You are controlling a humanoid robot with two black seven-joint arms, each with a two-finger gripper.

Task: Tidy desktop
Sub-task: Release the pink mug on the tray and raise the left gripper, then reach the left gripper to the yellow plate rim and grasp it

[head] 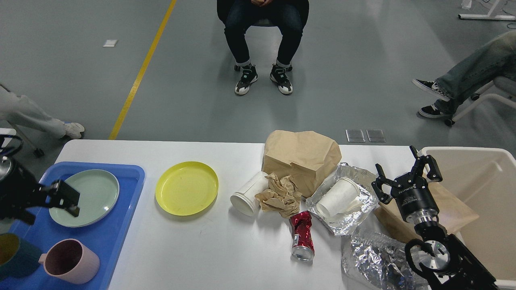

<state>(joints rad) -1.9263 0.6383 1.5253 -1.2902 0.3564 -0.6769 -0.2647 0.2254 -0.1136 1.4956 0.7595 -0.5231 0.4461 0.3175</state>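
Note:
The white desktop (225,249) carries clutter. A blue tray (109,237) at the left holds a pale green plate (94,189), a pink mug (70,262) and a dark teal cup (10,257). My left gripper (68,199) hovers open over the green plate, above and apart from the pink mug. A yellow plate (186,187) lies beside the tray. At centre lie a tipped white cup (248,195), crumpled brown paper (280,195), a brown paper bag (300,157) and a crushed red can (302,235). My right gripper (404,178) stands open and empty to the right of a foil sheet (354,217) holding a white paper cup (338,197).
A beige bin (487,189) stands at the right edge, with brown paper (455,213) leaning over its rim. Crumpled foil (371,257) lies near the front right by my right arm. People sit beyond the far edge.

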